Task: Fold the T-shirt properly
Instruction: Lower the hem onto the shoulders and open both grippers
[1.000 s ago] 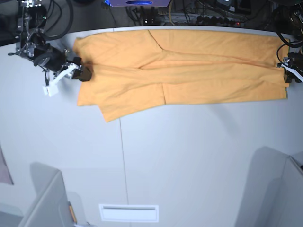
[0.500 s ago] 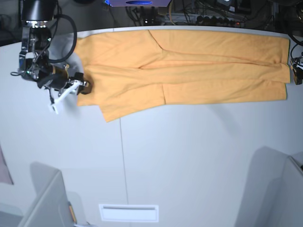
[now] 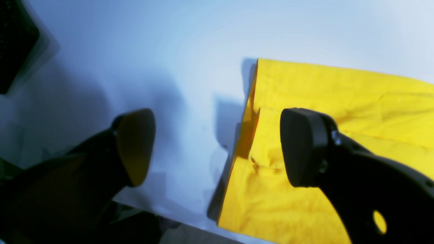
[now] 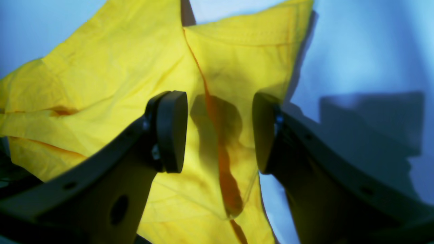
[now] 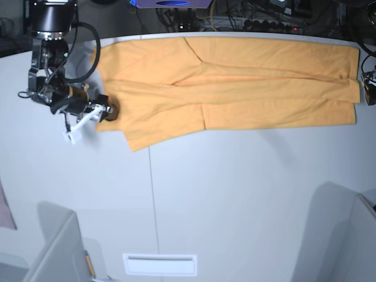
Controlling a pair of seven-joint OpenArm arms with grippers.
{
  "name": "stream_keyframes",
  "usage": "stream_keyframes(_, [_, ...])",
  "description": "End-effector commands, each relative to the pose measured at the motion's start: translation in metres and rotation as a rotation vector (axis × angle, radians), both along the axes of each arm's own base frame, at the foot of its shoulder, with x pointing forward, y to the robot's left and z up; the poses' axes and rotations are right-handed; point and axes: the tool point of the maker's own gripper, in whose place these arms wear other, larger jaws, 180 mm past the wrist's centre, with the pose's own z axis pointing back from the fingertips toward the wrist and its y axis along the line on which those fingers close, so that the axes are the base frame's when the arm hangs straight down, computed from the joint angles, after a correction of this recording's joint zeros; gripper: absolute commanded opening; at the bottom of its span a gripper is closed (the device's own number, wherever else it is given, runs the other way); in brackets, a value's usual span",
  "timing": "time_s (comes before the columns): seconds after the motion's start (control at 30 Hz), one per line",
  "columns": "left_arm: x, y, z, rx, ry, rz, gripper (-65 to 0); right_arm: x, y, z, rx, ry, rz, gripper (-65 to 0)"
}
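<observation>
Now both my jaws stand apart: the large light-orange cotton T-shirt (image 5: pixel 235 82) lies flat on the white worktop (image 5: pixel 235 200), its edges beneath each pair, nothing clamped.

Right gripper (image 5: pixel 104 111) came down at T-shirt (image 5: pixel 235 82) edge, jaws part open. Left gripper (image 3: pixel 217 145) released other end, pulled back off table edge, jaws wide.

You see the T-shirt (image 5: pixel 235 82) in plain light orange, no print showing, brighter yellow in both wrist views. Your bench (image 5: pixel 235 194) is pale grey-white. Both claws, left claw (image 3: pixel 217 147) and right claw (image 4: pixel 219 132), are black.
</observation>
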Motion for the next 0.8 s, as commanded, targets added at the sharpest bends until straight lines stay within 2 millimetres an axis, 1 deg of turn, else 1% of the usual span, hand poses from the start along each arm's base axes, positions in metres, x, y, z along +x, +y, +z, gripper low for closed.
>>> stream_keyframes(0.0, [0.006, 0.006, 0.014, 0.033, -0.029, -0.007, -9.2, 0.008, 0.004, 0.008, 0.004, -0.036, 0.023, -35.7])
stream_keyframes(0.1, [0.006, 0.006, 0.014, 0.033, -0.031, -0.007, -9.2, 0.01, 0.017, 0.003, 0.01, -0.045, 0.05, -35.9])
stream_keyframes(0.23, [0.006, 0.006, 0.014, 0.033, -0.031, -0.007, -9.2, 0.01, 0.022, 0.002, 0.014, -0.048, 0.06, -36.0])
stream_keyframes(0.27, [0.005, 0.006, 0.013, 0.032, -0.027, -0.007, -9.2, 0.009, 0.022, 0.003, 0.014, -0.05, 0.062, -37.2])
stream_keyframes(0.33, [0.004, 0.007, 0.013, 0.036, -0.022, -0.004, -9.2, 0.009, 0.023, 0.004, 0.018, -0.052, 0.062, -43.1])
stream_keyframes(0.43, [0.004, 0.007, 0.013, 0.036, -0.022, -0.004, -9.2, 0.009, 0.023, 0.004, 0.02, -0.052, 0.062, -56.7])
stream_keyframes(0.5, [0.004, 0.007, 0.013, 0.036, -0.022, -0.004, -9.2, 0.008, 0.023, 0.004, 0.021, -0.049, 0.061, -64.1])
stream_keyframes(0.6, [0.004, 0.007, 0.013, 0.036, -0.022, -0.004, -9.2, 0.009, 0.023, 0.006, 0.025, -0.053, 0.06, -65.0])
stream_keyframes(0.7, [0.005, 0.007, 0.012, 0.036, -0.021, -0.006, -9.2, 0.006, 0.033, 0.019, 0.071, -0.086, 0.066, -65.0])
stream_keyframes(0.77, [0.006, 0.006, 0.012, 0.035, -0.021, -0.009, -9.2, 0.006, 0.039, 0.032, 0.094, -0.119, 0.078, -65.0])
